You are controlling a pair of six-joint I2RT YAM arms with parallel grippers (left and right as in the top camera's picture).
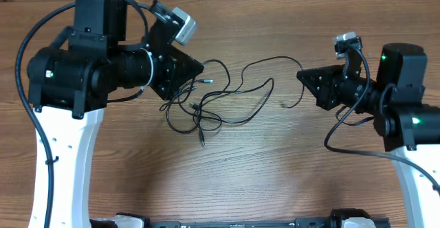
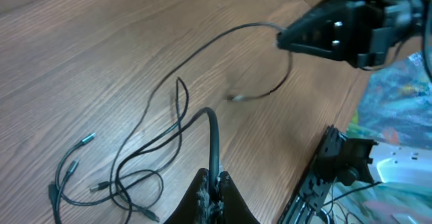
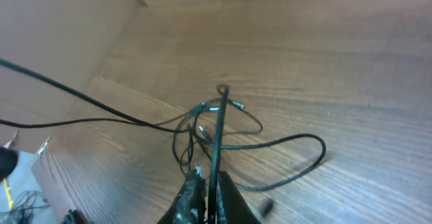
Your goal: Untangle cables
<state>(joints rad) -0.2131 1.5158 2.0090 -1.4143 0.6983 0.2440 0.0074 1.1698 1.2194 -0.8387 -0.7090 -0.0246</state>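
Cables (image 1: 198,107) pinched from both sides

Cables are lying in a loose tangle on the wooden table (image 1: 275,180), just beside the left gripper (image 1: 201,68); the left gripper is clamping one black strand between its closed fingers; the right gripper (image 1: 300,73), well apart from the left gripper beyond the tangle, is pinching another thin strand that is trailing back toward the left gripper.
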